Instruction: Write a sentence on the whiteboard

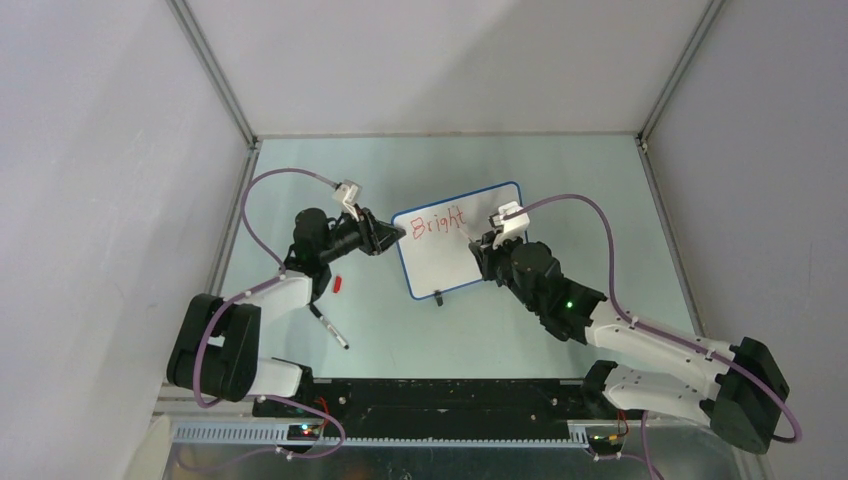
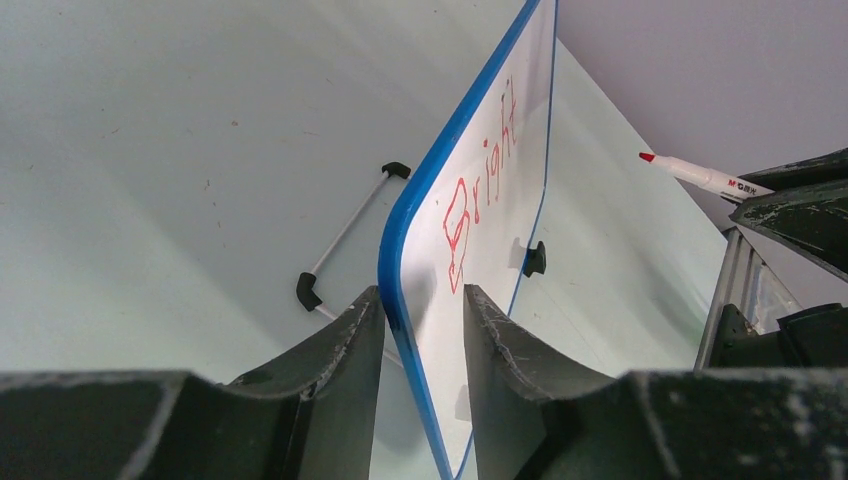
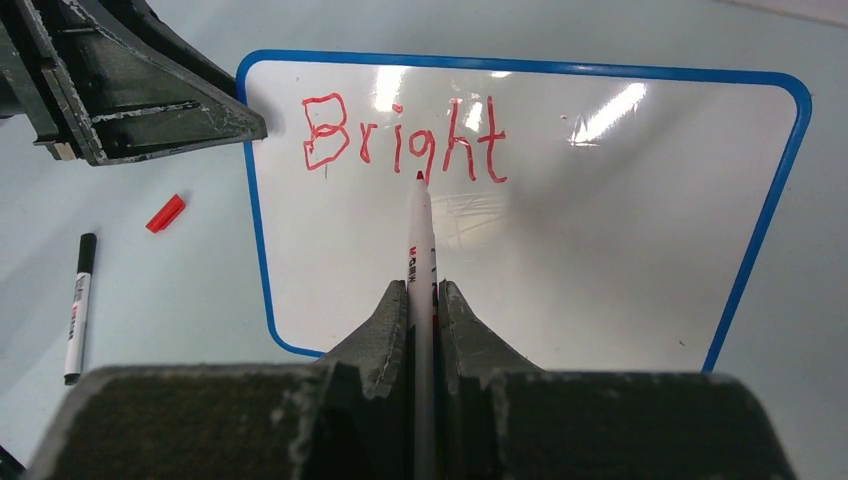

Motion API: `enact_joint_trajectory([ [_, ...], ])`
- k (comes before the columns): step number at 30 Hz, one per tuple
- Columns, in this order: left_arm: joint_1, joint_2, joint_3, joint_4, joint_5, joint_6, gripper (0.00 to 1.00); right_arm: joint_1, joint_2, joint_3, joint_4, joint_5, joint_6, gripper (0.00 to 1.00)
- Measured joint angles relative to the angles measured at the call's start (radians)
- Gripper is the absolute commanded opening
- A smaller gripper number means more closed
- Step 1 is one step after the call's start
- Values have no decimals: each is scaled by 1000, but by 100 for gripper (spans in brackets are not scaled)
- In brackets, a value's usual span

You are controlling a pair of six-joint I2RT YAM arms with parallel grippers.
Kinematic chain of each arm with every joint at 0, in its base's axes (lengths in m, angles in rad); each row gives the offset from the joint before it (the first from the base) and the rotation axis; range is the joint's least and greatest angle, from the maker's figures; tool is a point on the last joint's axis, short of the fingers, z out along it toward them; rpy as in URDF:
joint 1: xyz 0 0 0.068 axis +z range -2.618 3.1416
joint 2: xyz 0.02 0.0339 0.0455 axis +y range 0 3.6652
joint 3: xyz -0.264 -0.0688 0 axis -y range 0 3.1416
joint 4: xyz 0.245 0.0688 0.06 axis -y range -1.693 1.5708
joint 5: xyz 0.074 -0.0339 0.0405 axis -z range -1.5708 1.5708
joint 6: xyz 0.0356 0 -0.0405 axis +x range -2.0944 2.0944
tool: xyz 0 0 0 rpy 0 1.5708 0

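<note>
Black left gripper [image 1: 395, 232] straddled the left edge of the small blue-rimmed whiteboard [image 1: 470, 262] mid-bench [image 1: 500, 170]; whether its jaws clamped, I couldn't tell. The red handwritten sentence [image 3: 405, 140] read only "Bright". My right gripper [image 3: 421, 290] had its jaws pinched on the white red-tipped marker [image 3: 420, 235]. I judged the next move was lowering it to a fresh line.

Left claw [image 2: 422, 296] extended, right claw [image 3: 422, 286] clamped

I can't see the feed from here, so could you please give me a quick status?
Left pincer straddling whiteboard edge, grip unclear. Right pincer shut on red marker, tip at "Bright". Sentence: one word written. Black marker, red cap lie left, clear of board.
</note>
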Motion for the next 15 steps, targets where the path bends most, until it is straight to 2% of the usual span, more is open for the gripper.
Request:
enact_joint_trajectory([
  [10,0,0,0,-4,0,-1,38,3,-14,0,-7,-26,53,0],
  [15,0,0,0,-3,0,-1,38,23,-13,0,13,46,119,1],
])
